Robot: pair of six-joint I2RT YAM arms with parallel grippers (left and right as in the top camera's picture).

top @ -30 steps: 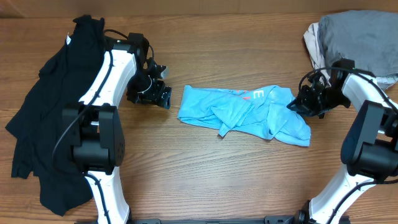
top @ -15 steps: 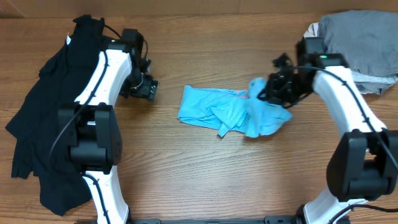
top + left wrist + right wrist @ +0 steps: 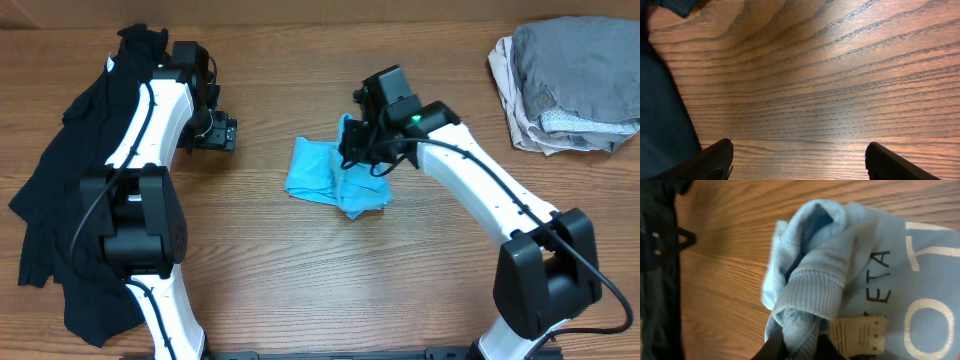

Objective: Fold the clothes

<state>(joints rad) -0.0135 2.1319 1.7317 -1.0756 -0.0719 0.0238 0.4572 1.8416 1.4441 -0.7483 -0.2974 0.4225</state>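
As my right fingers [image 3: 775, 347], clamped on its ribbed edge, sweep in from the right, the light blue T-shirt [image 3: 335, 180] now lies doubled mid-frame on the counter [image 3: 300, 290], one fold seemingly made. My left fingers [image 3: 715, 160] hang spread, empty, upper left.

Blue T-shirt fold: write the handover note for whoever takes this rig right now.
Left claw: open, empty, over bare table beside the black T-shirt.
Right claw: shut on the blue T-shirt at its ribbed edge, held over the shirt's middle.
Done: blue T-shirt roughly doubled over, bunched, not flat.
Left: lay the edge down, release, neaten. The black T-shirt lies crumpled and unfolded at the left. A grey pile sits far right.
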